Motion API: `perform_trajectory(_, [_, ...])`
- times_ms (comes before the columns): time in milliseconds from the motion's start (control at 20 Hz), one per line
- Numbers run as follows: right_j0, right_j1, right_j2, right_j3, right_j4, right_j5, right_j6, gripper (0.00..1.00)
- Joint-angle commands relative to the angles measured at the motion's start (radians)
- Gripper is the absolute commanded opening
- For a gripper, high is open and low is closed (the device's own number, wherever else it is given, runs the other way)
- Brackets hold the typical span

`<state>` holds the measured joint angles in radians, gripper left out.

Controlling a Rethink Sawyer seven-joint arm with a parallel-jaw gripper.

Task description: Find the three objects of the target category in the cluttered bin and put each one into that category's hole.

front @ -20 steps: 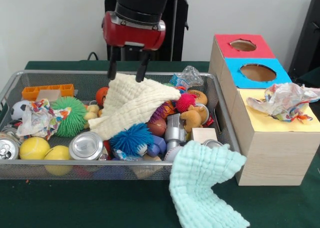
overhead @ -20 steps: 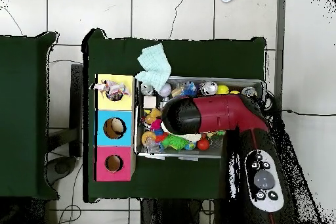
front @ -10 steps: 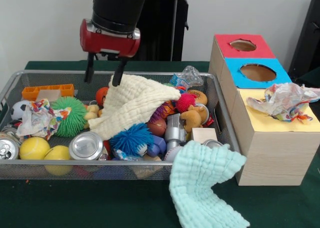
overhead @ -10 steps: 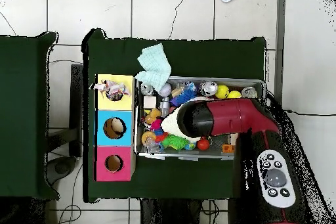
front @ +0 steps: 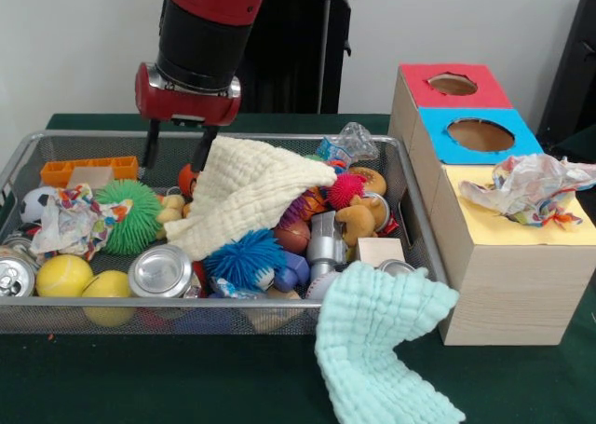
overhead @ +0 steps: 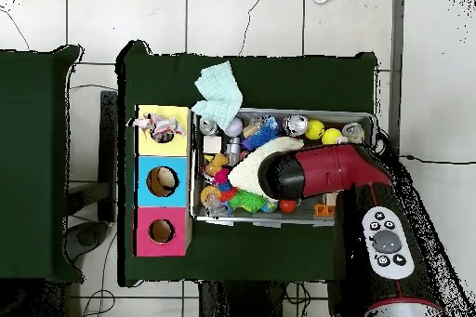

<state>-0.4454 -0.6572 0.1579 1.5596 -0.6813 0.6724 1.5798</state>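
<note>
The wire mesh bin (front: 28, 154) is full of clutter. One crumpled multicoloured wrapper (front: 70, 221) lies at its left end beside a green spiky ball (front: 130, 214). A second wrapper (front: 526, 189) lies on top of the yellow box (front: 507, 233), over its hole; it also shows in the overhead view (overhead: 165, 127). A third wrapper is not in sight. My gripper (front: 174, 156) hangs open and empty over the bin's back left part, just left of the cream cloth (front: 247, 196). In the overhead view the arm (overhead: 316, 172) hides it.
The red-topped box (front: 453, 84) and the blue-topped box (front: 480, 135) stand behind the yellow one, right of the bin. A mint cloth (front: 382, 340) hangs over the bin's front rim onto the table. Cans, yellow balls, a blue spiky ball (front: 244, 256) and an orange block (front: 88, 170) fill the bin.
My gripper has moved left along the bin's back side, off the cream cloth's top edge, and stays open. The cloth and wrappers have not moved.
</note>
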Motion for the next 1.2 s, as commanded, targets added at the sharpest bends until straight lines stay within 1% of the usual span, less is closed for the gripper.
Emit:
perform_trajectory(50, [-0.017,0.066,0.011,-0.003,-0.120,-0.063,-0.079,1.00])
perform_trajectory(200, [-0.026,0.060,0.008,-0.017,-0.158,-0.050,-0.112,1.00])
perform_trajectory(400, [-0.059,0.059,0.014,-0.036,-0.200,-0.060,-0.148,1.00])
perform_trajectory(750, [-0.110,0.072,0.051,-0.082,-0.256,-0.079,-0.187,1.00])
perform_trajectory(950, [-0.129,0.077,0.064,-0.100,-0.283,-0.097,-0.178,1.00])
perform_trajectory(1100, [-0.130,0.089,0.066,-0.116,-0.307,-0.118,-0.161,1.00])
perform_trajectory(1200, [-0.129,0.098,0.063,-0.117,-0.331,-0.151,-0.147,1.00])
